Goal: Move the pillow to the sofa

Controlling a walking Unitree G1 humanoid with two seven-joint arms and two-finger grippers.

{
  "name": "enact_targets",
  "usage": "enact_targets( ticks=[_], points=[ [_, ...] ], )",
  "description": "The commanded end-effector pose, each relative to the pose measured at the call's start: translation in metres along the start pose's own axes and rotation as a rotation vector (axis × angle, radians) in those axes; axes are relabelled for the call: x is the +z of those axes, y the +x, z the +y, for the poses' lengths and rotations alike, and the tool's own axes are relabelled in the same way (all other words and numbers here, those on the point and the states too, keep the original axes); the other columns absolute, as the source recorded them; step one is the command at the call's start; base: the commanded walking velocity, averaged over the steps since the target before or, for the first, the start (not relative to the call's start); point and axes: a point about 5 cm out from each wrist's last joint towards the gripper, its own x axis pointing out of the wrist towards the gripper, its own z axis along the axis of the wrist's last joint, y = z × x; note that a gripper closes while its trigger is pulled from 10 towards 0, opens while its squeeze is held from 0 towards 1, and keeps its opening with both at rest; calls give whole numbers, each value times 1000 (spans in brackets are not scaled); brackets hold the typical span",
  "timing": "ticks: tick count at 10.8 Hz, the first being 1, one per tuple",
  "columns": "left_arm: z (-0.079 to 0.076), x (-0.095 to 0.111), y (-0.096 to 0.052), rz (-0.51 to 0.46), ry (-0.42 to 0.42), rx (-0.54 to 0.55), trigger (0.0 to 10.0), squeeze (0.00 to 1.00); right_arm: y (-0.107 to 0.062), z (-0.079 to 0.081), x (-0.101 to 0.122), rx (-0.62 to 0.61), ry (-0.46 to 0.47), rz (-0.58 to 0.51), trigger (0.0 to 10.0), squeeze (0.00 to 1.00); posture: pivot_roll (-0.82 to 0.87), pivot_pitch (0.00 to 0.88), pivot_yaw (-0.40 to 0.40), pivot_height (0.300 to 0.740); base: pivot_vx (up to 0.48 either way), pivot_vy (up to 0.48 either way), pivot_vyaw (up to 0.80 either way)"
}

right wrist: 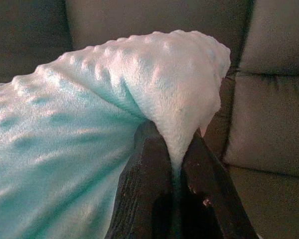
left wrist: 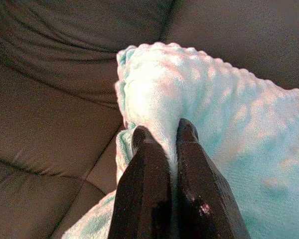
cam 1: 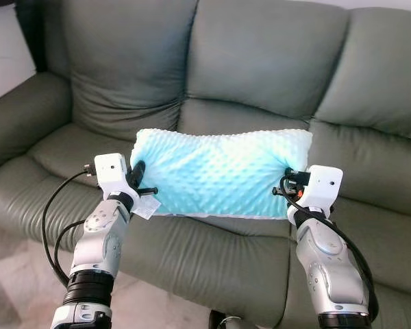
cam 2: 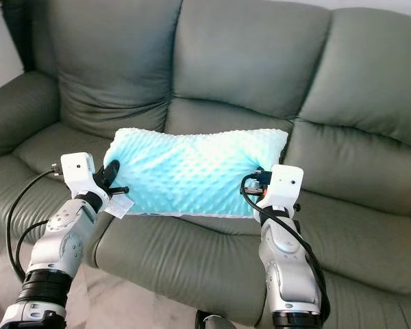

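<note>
A light blue dimpled pillow [cam 1: 219, 171] hangs stretched between my two grippers, just above the middle seat cushion of a grey-green leather sofa [cam 1: 260, 62]. My left gripper [cam 1: 138, 175] is shut on the pillow's left end, where a small white tag hangs. My right gripper [cam 1: 288, 184] is shut on its right end. In the left wrist view both black fingers [left wrist: 144, 179] pinch a fold of the pillow [left wrist: 189, 94]. The right wrist view shows that gripper's fingers [right wrist: 149, 189] pinching the pillow's corner [right wrist: 174, 89].
The sofa has three seats with puffy back cushions and a padded armrest [cam 1: 14, 116] at the left. Its front seat edge [cam 1: 212, 253] lies just below my arms. Pale floor [cam 1: 14, 281] shows at the bottom left.
</note>
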Motion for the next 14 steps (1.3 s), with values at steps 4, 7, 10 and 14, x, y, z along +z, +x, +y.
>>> enact_targets(
  ticks=[4,7,10,14],
  points=[
    [1,2,2,13,-3,16,10000,0,0,-2,6,-5,-5,-28,10000,0,-118,75,-32,740,0,240,0],
    [2,1,2,20,4,18,10000,0,0,-2,6,-4,-7,-27,10000,0,-119,77,-35,740,0,480,0],
    [2,0,2,33,3,20,10000,0,-1,-2,6,-4,-7,-26,10000,0,-119,77,-35,740,0,480,0],
    [2,0,2,33,3,20,10000,0,-1,-2,6,-4,-7,-26,10000,0,-119,77,-35,740,0,480,0]
  ],
)
